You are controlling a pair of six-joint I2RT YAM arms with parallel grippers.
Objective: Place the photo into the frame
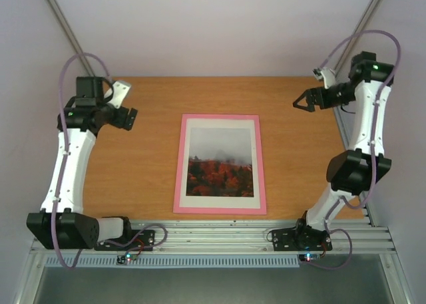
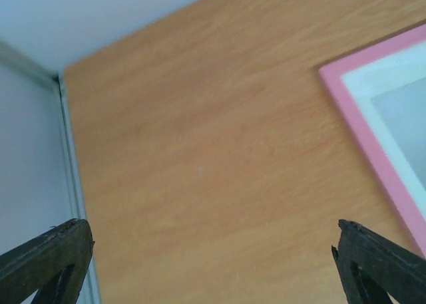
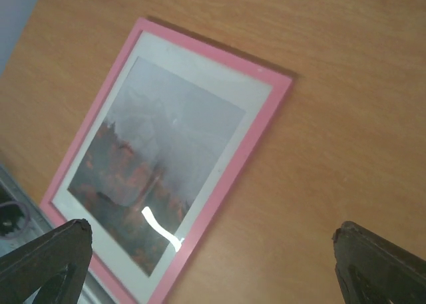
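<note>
Photo [image 1: 221, 161] sits inside the frame [image 1: 219, 211], behind the pane with a white border [image 1: 219, 125] around it, and the frame lies flat, face up. You can judge the job as good as done. Your left gripper [image 2: 210, 234] hangs left of the frame and your right gripper [image 3: 212, 229] right of it, both with fingers spread wide, holding nothing.

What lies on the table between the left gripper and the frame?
Between the left gripper and the frame there is only bare wooden table. This shows in the top external and left wrist views.
</note>
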